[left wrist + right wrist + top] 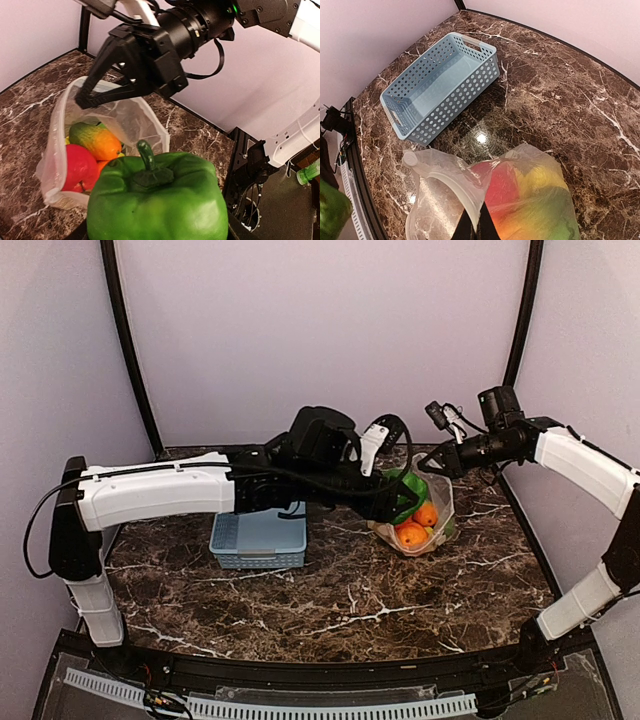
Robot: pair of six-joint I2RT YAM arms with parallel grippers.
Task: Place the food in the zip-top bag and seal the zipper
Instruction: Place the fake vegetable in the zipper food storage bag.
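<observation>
My left gripper (392, 492) is shut on a green pepper (157, 200), which hangs just above the open mouth of the zip-top bag (127, 117); its fingers are hidden behind the pepper. In the top view the pepper (405, 496) sits at the bag's (432, 532) left rim. The right gripper (477, 229) is shut on the bag's upper edge, pinching the zipper strip (452, 181) and holding the mouth up. Inside the bag lie a red apple (75, 167), an orange-and-green piece (95, 141) and oranges (414, 530).
The empty light-blue slotted basket (440, 85) stands on the marble table (350, 600), left of the bag and under the left arm (160, 495). The right arm (585, 465) reaches in from the right. Walls close the back and sides.
</observation>
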